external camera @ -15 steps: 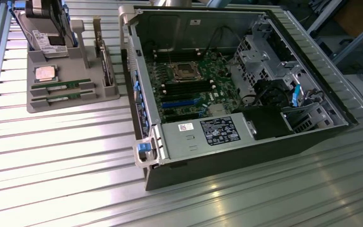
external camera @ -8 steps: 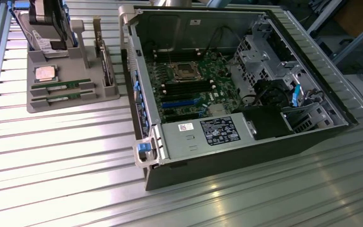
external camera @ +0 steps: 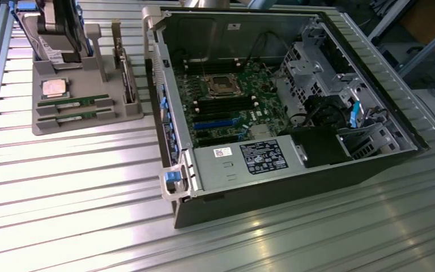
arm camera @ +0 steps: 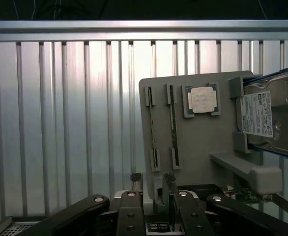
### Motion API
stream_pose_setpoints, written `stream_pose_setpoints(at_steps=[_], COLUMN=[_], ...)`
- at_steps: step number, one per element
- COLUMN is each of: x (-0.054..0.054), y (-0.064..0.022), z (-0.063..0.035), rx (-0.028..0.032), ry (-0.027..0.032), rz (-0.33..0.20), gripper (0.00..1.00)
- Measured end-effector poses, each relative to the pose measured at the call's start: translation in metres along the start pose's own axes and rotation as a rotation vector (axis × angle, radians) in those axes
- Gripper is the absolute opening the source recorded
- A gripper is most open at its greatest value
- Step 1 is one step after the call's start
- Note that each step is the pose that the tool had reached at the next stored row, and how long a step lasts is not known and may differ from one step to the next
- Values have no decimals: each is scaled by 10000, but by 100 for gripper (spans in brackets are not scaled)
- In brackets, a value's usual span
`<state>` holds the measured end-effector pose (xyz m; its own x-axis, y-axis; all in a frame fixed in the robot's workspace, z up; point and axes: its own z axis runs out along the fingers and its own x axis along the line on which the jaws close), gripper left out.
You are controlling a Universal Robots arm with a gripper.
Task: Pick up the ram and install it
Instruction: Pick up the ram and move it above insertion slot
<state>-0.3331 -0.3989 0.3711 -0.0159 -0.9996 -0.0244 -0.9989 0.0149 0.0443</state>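
Two ram sticks (external camera: 74,103) (external camera: 75,117) lie side by side in slots at the front of a grey holder (external camera: 89,129) on the exterior view's left. In the wrist view they appear edge-on as thin green strips (arm camera: 172,118) (arm camera: 151,125) on the holder (arm camera: 203,142). My gripper (arm camera: 153,183) hangs above the back part of the holder, by the hard drive. It is open, its dark fingertips (arm camera: 135,179) apart with nothing between them. The open computer case (external camera: 174,181) lies on the exterior view's right, with empty black memory slots (external camera: 225,105) on its motherboard.
The holder also carries a square silver CPU (external camera: 55,86) (arm camera: 201,100) and an upright grey hard drive (external camera: 51,25) (arm camera: 274,115). Inside the case sit a power supply (external camera: 251,161), cables and a drive cage (external camera: 308,62). All of it rests on a ribbed aluminium table (external camera: 66,192).
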Motion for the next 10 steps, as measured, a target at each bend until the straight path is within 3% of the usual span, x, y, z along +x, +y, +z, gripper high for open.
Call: stream_pose_setpoints(at_steps=[10], x=[2], y=[-3], z=[67], rx=[-1], ry=[0], rz=[0], gripper=[30])
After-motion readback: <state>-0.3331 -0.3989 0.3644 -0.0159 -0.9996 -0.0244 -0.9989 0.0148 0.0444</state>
